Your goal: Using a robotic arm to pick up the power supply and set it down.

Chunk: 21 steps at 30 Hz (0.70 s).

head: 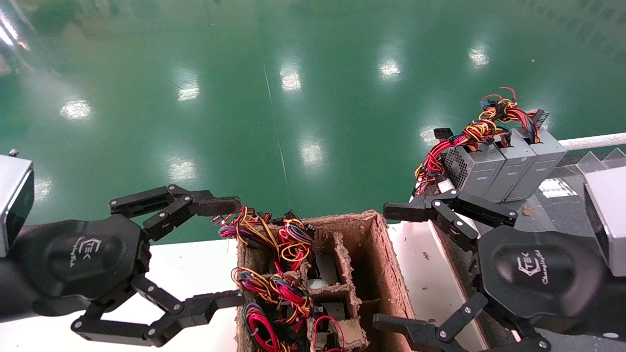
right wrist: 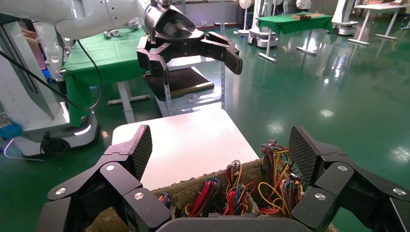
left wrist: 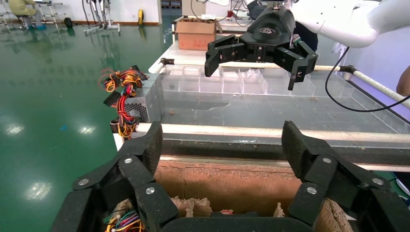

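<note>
Both grippers are the same build: the left gripper and the right gripper each have a matte black hexagonal palm with a white logo and some script lettering printed on it. Off each palm run two jointed linkage fingers, black bars pinned together with shiny silver screws. The pads at the inner faces of the jaws have a fine diamond-knurled texture. Behind the palms there's a silver-grey boxy wrist block with a dark glossy face. Further back the arms are smooth glossy white shells, and a thin black cable loops loosely off the right one.
</note>
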### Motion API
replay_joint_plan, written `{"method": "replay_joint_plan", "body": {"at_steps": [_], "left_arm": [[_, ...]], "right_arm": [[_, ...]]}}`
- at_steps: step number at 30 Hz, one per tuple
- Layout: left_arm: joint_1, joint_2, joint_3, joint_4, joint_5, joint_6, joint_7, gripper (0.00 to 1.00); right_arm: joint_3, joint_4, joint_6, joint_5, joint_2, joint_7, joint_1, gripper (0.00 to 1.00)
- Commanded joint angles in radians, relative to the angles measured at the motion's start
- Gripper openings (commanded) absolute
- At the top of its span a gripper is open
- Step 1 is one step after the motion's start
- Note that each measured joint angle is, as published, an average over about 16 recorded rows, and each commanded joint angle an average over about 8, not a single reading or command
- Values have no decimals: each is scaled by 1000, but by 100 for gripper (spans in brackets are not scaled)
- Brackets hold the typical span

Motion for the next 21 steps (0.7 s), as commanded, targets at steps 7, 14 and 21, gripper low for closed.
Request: {"method": "replay_joint_plan", "body": {"at_steps": [7,14,21], "left_arm": [[0,0,0,0,0,0,0,0],[0,0,0,0,0,0,0,0],[0,0,0,0,0,0,0,0]], "right_arm": [[0,0,0,0,0,0,0,100],[0,0,0,0,0,0,0,100],[-1,-3,2,-2,0,0,-3,100]]}}
